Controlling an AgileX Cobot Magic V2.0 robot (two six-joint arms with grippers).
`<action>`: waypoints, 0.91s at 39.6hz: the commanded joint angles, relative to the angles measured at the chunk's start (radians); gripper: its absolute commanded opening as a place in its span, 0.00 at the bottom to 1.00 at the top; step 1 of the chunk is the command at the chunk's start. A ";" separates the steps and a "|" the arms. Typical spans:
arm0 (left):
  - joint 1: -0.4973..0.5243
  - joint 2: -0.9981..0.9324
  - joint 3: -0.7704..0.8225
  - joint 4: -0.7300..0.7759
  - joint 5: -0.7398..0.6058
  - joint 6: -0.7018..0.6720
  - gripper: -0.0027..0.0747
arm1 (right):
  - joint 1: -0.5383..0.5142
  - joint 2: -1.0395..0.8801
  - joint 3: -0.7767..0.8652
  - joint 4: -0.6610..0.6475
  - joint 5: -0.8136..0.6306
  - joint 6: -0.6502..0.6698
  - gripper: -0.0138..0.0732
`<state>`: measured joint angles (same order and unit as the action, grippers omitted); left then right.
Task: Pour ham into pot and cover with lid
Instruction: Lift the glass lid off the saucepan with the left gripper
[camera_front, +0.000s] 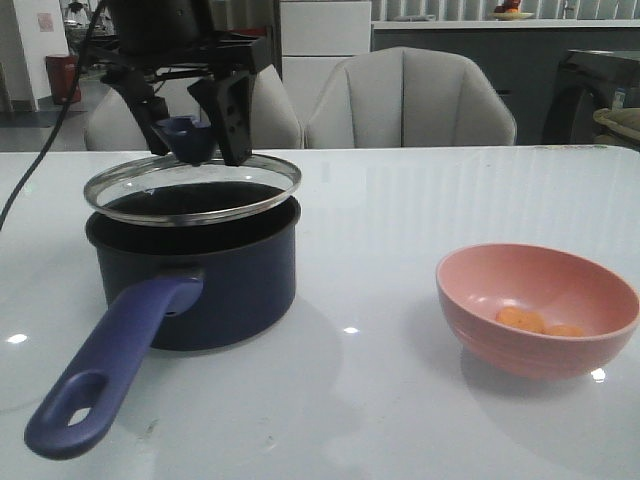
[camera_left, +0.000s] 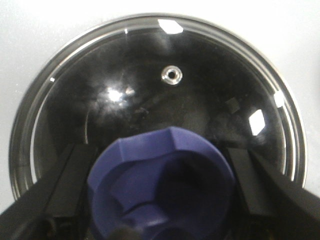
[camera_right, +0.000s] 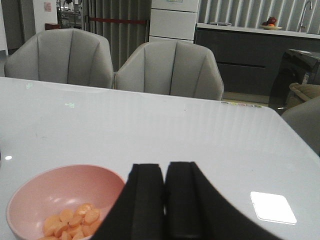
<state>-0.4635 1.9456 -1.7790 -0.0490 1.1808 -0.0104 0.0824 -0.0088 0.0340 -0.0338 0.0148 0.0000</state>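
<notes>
Left gripper (camera_front: 198, 125): black fingers either side of the purple-blue flared knob (camera_left: 162, 187), pinching it. Round clear glass lid with steel rim (camera_front: 192, 187) hangs tilted directly under this gripper, one edge at or just above the rim of the dark navy round saucepan (camera_front: 195, 285); contact on the far side cannot be told. The pot's long purple-blue handle (camera_front: 115, 365) points away from the gripper toward the camera.

Right gripper (camera_right: 165, 200): black fingers pressed together, holding nothing. Pink round bowl (camera_right: 62, 200) sits just beside it, orange rounded ham pieces (camera_right: 72, 220) inside. Judgement: ham is not yet in the pot; the right arm is nearer the bowl, which lies well apart from the pot.

Writing: none readable on lid or bowl.
</notes>
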 joint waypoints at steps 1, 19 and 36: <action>-0.001 -0.062 -0.040 0.011 0.015 -0.005 0.24 | -0.003 -0.020 0.002 -0.002 -0.075 0.000 0.33; 0.102 -0.119 -0.033 0.025 0.015 -0.030 0.24 | -0.003 -0.020 0.002 -0.002 -0.075 0.000 0.33; 0.301 -0.264 0.225 0.025 -0.088 -0.030 0.24 | -0.003 -0.020 0.002 -0.002 -0.075 0.000 0.33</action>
<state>-0.1990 1.7710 -1.5728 -0.0119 1.1487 -0.0286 0.0824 -0.0088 0.0340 -0.0338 0.0148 0.0000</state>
